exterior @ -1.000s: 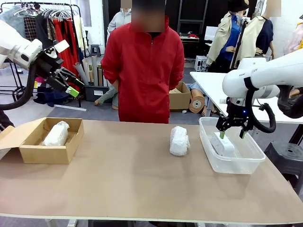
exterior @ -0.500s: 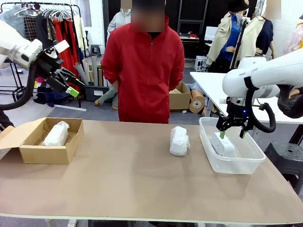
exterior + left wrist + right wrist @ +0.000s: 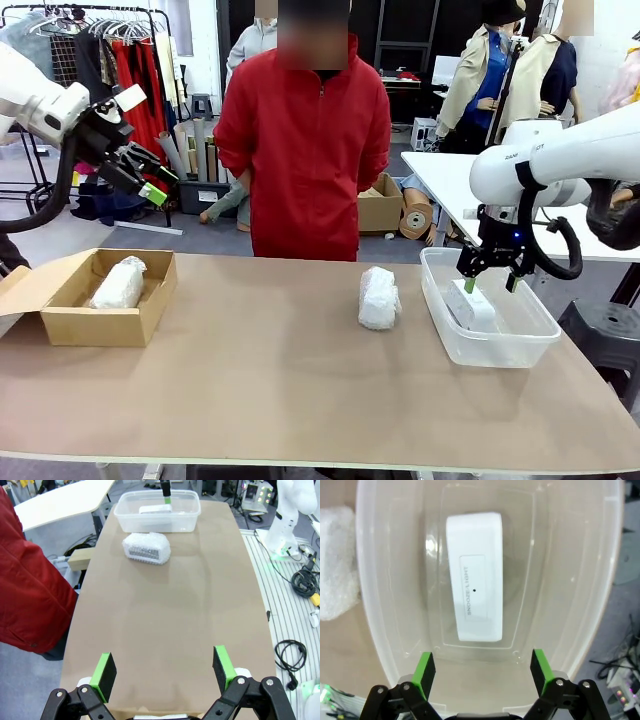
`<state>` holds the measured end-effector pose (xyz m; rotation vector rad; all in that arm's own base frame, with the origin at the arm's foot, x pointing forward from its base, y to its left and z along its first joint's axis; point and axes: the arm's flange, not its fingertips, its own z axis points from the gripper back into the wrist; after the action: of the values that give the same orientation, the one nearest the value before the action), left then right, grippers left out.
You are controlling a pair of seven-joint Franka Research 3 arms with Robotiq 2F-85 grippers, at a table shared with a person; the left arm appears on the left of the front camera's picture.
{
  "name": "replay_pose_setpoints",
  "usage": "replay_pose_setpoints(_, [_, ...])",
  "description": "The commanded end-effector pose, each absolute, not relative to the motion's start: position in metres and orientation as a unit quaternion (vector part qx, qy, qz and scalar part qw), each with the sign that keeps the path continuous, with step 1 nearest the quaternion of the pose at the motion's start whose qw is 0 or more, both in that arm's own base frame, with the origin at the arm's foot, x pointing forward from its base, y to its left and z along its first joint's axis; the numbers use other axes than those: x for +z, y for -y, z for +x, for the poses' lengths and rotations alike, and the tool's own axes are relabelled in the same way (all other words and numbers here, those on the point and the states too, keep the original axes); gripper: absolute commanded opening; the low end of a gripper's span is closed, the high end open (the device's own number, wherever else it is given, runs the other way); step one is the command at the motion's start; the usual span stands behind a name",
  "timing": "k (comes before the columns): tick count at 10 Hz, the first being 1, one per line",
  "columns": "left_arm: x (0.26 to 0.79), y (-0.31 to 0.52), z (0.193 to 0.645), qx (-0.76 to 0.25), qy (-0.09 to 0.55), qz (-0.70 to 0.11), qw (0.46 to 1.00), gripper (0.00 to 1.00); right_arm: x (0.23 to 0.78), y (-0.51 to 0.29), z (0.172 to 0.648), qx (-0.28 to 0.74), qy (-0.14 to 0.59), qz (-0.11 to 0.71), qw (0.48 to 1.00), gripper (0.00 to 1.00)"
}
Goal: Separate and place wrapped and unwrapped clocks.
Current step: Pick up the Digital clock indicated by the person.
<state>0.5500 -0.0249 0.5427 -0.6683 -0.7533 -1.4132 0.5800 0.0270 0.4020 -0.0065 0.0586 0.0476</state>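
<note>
Clock [image 3: 474, 576], bare and white, lies flat in the clear tub [image 3: 375, 610] just beyond my right gripper [image 3: 483, 666], whose fingers are spread and empty. My left gripper [image 3: 164, 664] hangs spread above the table [image 3: 250, 380]. One wrapped bundle [image 3: 379, 297] sits mid-table, and a second bundle [image 3: 118, 283] lies in the cardboard box [image 3: 155, 300].

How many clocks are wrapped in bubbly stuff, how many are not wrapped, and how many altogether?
Wrapped clocks: 2, one bundle in the cardboard box, another bundle on the table.
Unwrapped clocks: 1, the white clock in the clear tub.
Total: 3 clocks.
</note>
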Motion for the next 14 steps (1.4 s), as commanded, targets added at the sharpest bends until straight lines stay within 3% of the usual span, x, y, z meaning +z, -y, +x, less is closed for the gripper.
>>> replay_pose_setpoints(1, [0.544, 0.024, 0.549, -0.621, 0.330, -0.297, 0.646, 1.00, 0.434, -0.043, 0.580, 0.078, -0.049, -0.007, 0.996, 1.00])
replay_pose_setpoints(5, [0.544, 0.024, 0.549, -0.621, 0.330, -0.297, 0.646, 1.00, 0.512, -0.062, 0.583, 0.250, -0.016, 0.031, 0.968, 1.00])
replay_pose_setpoints(7, [0.544, 0.024, 0.549, -0.621, 0.330, -0.297, 0.646, 1.00, 0.547, -0.068, 0.579, 0.391, 0.014, 0.068, 0.918, 1.00])
replay_pose_setpoints(10, [0.544, 0.024, 0.549, -0.621, 0.330, -0.297, 0.646, 1.00, 0.595, -0.070, 0.573, 0.483, 0.086, 0.116, 0.863, 1.00])
replay_pose_setpoints(12, [0.544, 0.024, 0.549, -0.621, 0.330, -0.297, 0.646, 1.00, 0.626, -0.062, 0.568, 0.571, 0.127, 0.188, 0.789, 1.00])
replay_pose_setpoints(14, [0.544, 0.024, 0.549, -0.621, 0.330, -0.297, 0.646, 1.00, 0.648, -0.045, 0.563, 0.617, 0.175, 0.201, 0.740, 1.00])
